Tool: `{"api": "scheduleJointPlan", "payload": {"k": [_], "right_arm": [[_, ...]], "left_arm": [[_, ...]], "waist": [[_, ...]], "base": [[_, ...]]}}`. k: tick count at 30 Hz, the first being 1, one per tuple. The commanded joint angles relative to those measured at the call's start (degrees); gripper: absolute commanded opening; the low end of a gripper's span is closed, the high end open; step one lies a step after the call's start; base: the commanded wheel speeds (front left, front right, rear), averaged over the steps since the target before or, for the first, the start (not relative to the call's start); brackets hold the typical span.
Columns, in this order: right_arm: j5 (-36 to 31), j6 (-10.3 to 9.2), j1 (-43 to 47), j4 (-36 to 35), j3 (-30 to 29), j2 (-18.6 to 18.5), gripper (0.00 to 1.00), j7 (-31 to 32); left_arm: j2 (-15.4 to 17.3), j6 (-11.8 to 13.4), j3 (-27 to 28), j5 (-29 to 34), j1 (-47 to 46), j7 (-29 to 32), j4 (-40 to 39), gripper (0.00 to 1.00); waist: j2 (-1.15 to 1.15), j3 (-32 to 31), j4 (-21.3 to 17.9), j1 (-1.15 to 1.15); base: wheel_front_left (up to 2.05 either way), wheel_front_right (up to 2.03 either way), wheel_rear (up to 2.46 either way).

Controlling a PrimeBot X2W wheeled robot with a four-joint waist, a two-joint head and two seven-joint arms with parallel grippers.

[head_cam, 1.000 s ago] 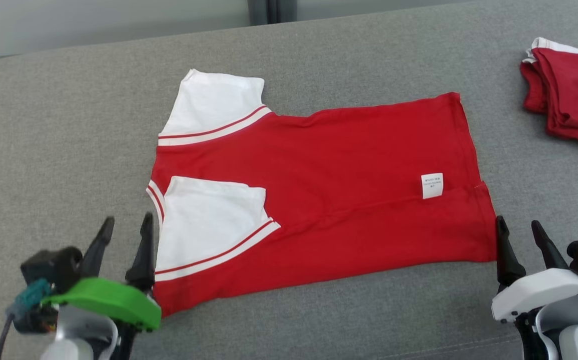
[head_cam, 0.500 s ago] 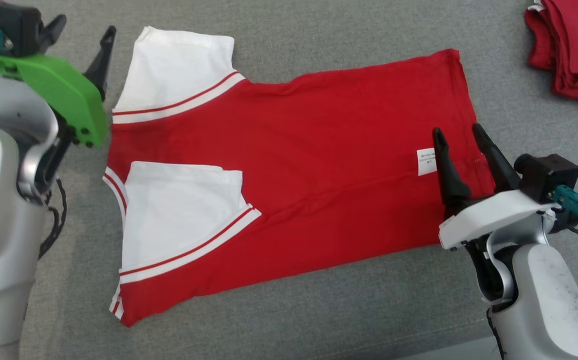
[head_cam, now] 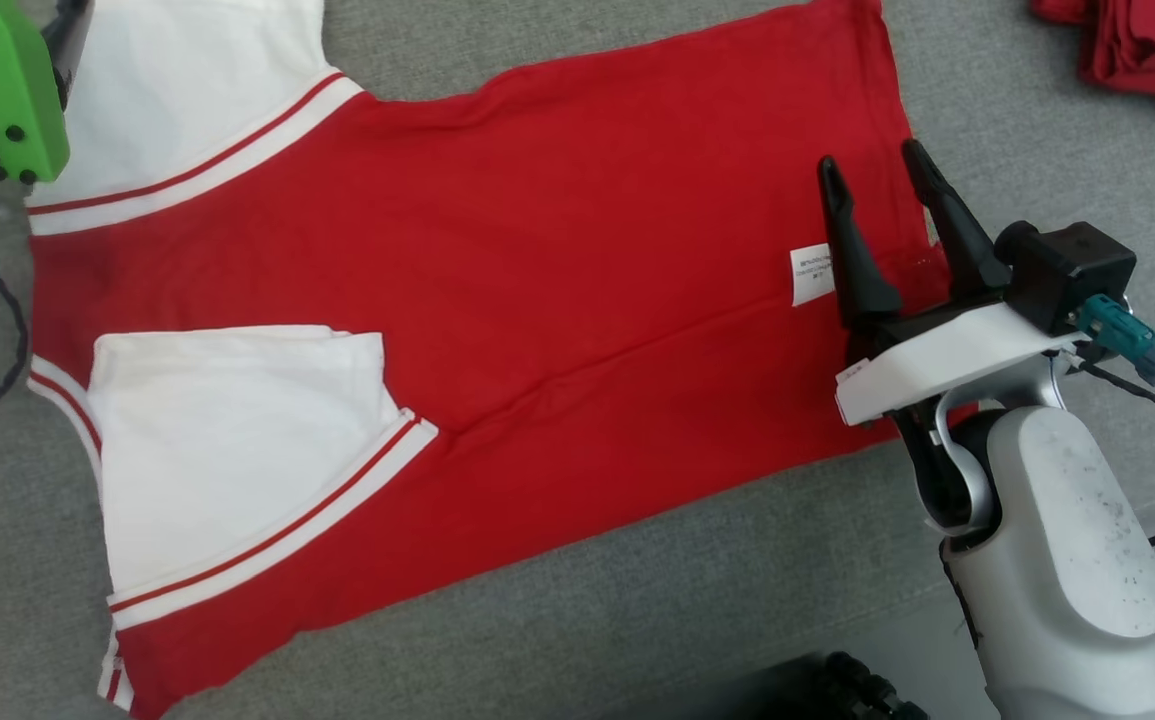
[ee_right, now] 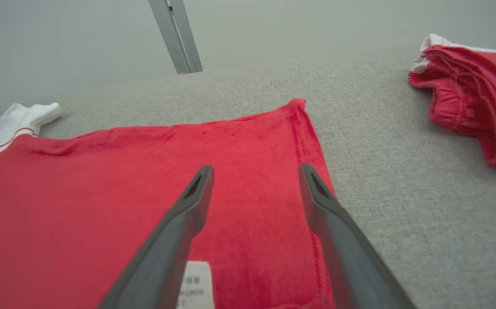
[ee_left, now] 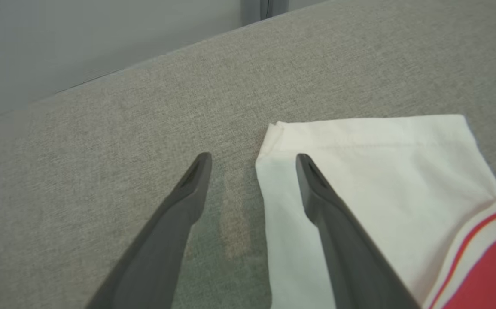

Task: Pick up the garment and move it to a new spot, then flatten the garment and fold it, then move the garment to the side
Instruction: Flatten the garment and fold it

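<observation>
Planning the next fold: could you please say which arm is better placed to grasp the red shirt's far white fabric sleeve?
Probably left: left gripper, open, straddles that sleeve edge; right gripper hovers over the red hem.

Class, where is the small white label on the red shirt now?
In the head view, the white label lies on the red shirt near its right-hand hem, just left of the right gripper.

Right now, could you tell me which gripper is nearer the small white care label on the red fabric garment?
Right. The right gripper hovers over the hem end of the garment, the label just beside it; the left gripper is at the far white sleeve.
</observation>
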Motion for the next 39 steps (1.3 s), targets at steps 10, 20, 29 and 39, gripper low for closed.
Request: {"api": "scheduleJointPlan", "payload": {"k": [10, 20, 29, 39], "right_arm": [[0.74, -0.09, -2.54, 1.85, 0.49, -0.07, 1.00, -2.17], [-1.21, -0.09, -7.26, 2.84, 0.03, -1.42, 1.00, -1.47], [-2.93, -0.09, -17.09, 12.22, 0.33, -6.92, 1.00, 5.26], [-1.63, -0.09, -24.63, 24.87, 4.20, -12.89, 1.00, 13.54]], "left_arm": [[2.09, 1.48, 0.17, -1.12, -0.03, 3.51, 0.57, 1.00], [1.46, 2.14, 0.68, -2.31, 0.18, 2.60, -1.44, 0.00], [-1.48, 0.96, -0.79, -3.73, -0.29, -1.70, -3.26, 0.00], [-4.88, -0.03, -3.61, -6.01, 1.65, -5.57, -6.93, 0.00]], "waist": [[0.00, 3.65, -4.22, -0.01], [0.00, 3.03, -3.02, -0.01], [0.00, 0.45, 1.54, -0.01], [0.00, -1.44, 7.11, -0.01]], "base": [[0.00, 0.00, 0.00], [0.00, 0.00, 0.00], [0.00, 0.00, 0.00], [0.00, 0.00, 0.00]]}}
